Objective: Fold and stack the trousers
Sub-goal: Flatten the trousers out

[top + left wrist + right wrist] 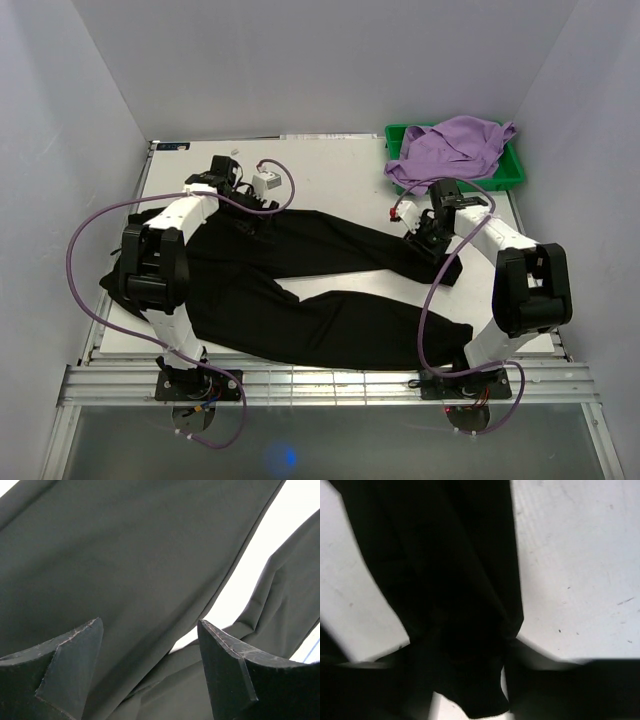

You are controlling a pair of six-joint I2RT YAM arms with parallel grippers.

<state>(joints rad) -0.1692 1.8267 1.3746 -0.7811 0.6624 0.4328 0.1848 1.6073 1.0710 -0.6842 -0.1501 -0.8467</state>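
Long plain black soft-fabric trousers lie unfolded on the white rectangular table, spanning nearly its whole width. The waist is toward the table's left side, partly under the left arm. Both legs run toward the table's right side.

Near leg: follows the table's near edge with a slight bow. Its cuff lies at the table's near right, close to the right arm's base.

Between the legs a wedge of bare table shows, widening toward the table's right side.

Far leg: crosses the table's middle and ends at the table's right side under the right arm's wrist. The fabric is matte with broad soft creases and a straight seam line along the leg edge. No layer is doubled over another.

Left gripper: over the trousers at the table's left side. Its jaws are spread apart with nothing between them, and cloth fills the wrist view beneath.

Right gripper: the wrist view is dark and blurred. The far leg narrows and bunches between the two fingers, and the cuff hem shows just past them. I cannot tell whether the jaws pinch the cloth or only straddle it.

Table's far right corner: a green plastic bin holds a crumpled lilac purple garment that drapes over its rim.
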